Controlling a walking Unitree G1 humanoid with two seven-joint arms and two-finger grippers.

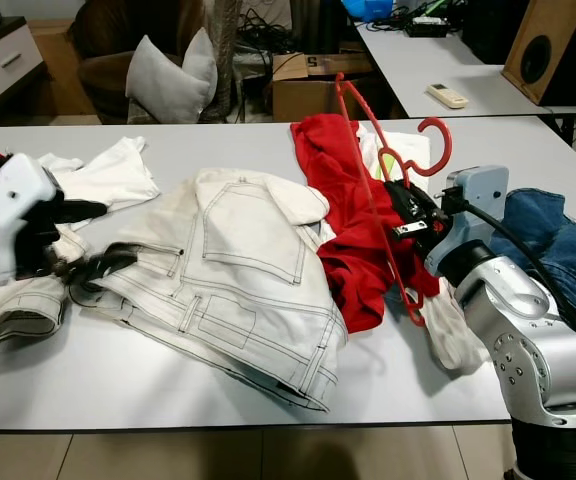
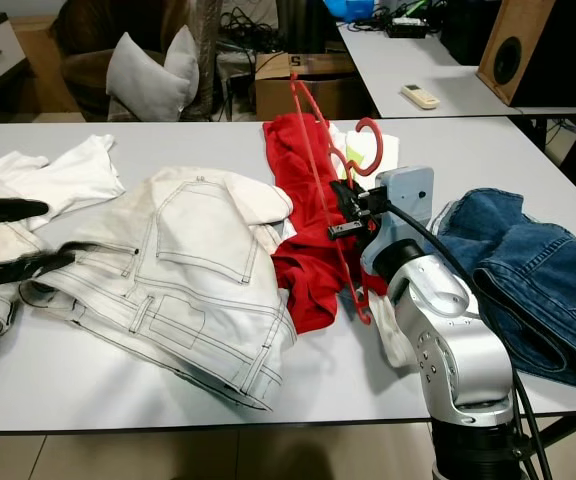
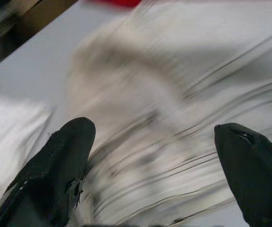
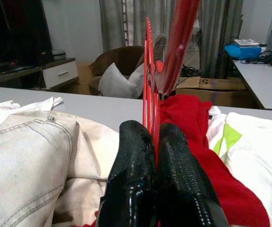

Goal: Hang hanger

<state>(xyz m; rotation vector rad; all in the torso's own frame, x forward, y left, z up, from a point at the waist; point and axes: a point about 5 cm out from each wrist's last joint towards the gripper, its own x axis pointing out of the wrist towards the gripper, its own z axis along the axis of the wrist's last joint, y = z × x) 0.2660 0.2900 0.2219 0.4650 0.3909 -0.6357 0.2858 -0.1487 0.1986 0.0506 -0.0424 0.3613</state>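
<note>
A: The right claw (image 1: pixel 400 203) is pressed shut on the red hanger (image 1: pixel 383 190), with the thin red bar caught between its two black fingers (image 4: pixel 131 156). The left claw (image 1: pixel 93 238) stands wide apart and holds nothing; its fingers hang over the edge of the white jeans (image 1: pixel 238 280).

B: How many things do you count on the worktop (image 1: pixel 218 390)?

A: One red hanger, one pair of white jeans, one red garment (image 1: pixel 343 200) by the right claw and another at the far left edge, one blue denim piece (image 1: pixel 563 245), and one white cloth (image 1: pixel 113 170) beyond the left claw. There is also a white garment with a green mark (image 4: pixel 240 142), just beside the right claw.

B: Where is the hanger relative to the right claw?

A: It stands tilted, lifted off the red garment. Its hook (image 1: pixel 436 145) rises above and just behind the claw, and the frame runs both above and below the fingers. The red garment lies directly under the claw, the jeans on its left side, the blue denim on its right side.

B: And further away?

A: One remote control (image 1: pixel 446 95) lies on a second worktop, well apart.
</note>
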